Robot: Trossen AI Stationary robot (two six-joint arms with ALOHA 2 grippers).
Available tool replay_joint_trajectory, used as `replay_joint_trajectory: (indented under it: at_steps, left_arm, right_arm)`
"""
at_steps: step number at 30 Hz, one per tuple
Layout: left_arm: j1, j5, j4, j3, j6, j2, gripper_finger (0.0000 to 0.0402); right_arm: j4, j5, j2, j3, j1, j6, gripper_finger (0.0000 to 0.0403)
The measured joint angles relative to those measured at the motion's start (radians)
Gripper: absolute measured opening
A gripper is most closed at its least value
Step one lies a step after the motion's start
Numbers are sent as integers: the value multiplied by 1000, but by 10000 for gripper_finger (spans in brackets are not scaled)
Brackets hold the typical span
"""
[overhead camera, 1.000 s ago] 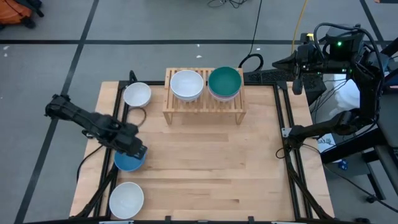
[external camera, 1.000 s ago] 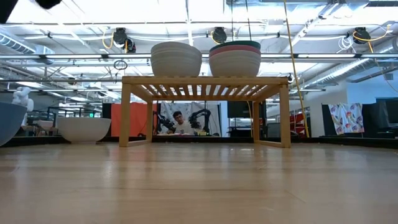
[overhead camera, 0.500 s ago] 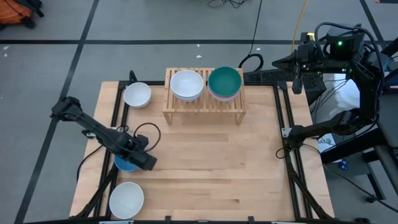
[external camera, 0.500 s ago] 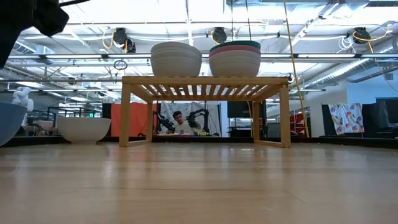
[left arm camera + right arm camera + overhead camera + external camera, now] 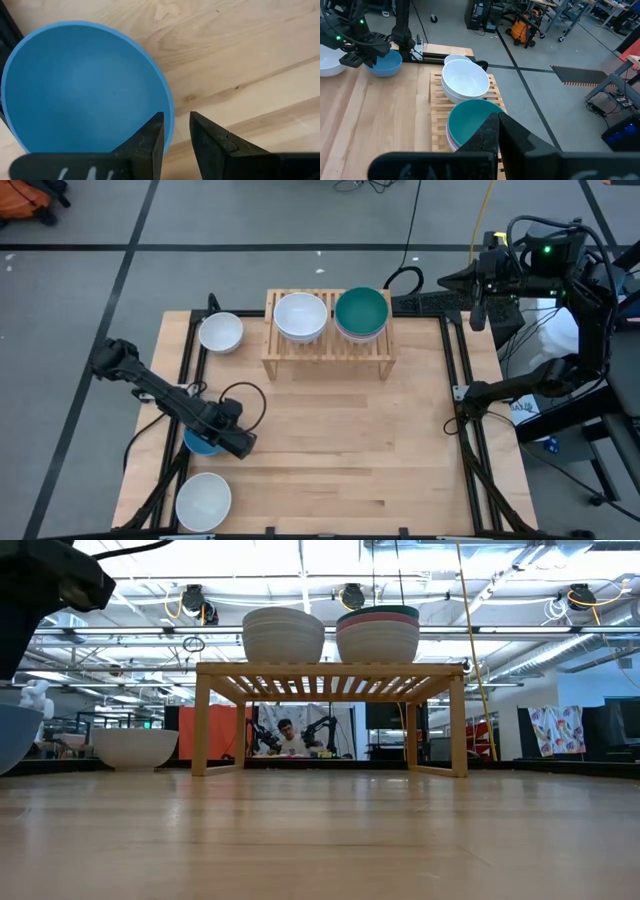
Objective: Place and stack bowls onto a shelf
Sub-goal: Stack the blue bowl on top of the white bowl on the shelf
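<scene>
The blue bowl (image 5: pixel 203 443) (image 5: pixel 80 85) sits upright on the table near its left edge. My left gripper (image 5: pixel 238 443) (image 5: pixel 176 137) is open over the bowl's right rim, one finger above the inside and one outside; I cannot see them touch it. The shelf (image 5: pixel 328 352) (image 5: pixel 330 670) stands at the far middle. It carries a white bowl stack (image 5: pixel 300 316) (image 5: pixel 283 635) and a stack topped by the dark green bowl (image 5: pixel 361 312) (image 5: pixel 377 612). My right gripper (image 5: pixel 498 125) is shut and waits beyond the table's far right corner.
One white bowl (image 5: pixel 220 332) (image 5: pixel 135 747) rests on the table left of the shelf, and another white bowl (image 5: pixel 203 500) sits at the near left corner. Black frame rails run along both table sides. Bare wood lies between the shelf and the near edge.
My left gripper has moved across the blue bowl toward the table's right and near edges, ending at the bowl's right rim, and the arm has swung with it. The bowls have stayed in place.
</scene>
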Motion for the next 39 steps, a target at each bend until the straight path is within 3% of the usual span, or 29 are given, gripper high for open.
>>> replay_joint_trajectory:
  at_steps: [10, 18, 26, 39]
  left_arm:
    - [1, 1, 2, -4, -43, 42, 99]
    - [1, 40, 10, -76, -100, 43, 99]
    - [1, 47, 199, -158, -93, 44, 99]
    - [1, 63, 179, -215, -38, 43, 99]
  right_arm:
    - [0, 0, 0, 0, 0, 0, 0]
    - [0, 0, 0, 0, 0, 0, 0]
    - [0, 0, 0, 0, 0, 0, 0]
    - [0, 0, 0, 0, 0, 0, 0]
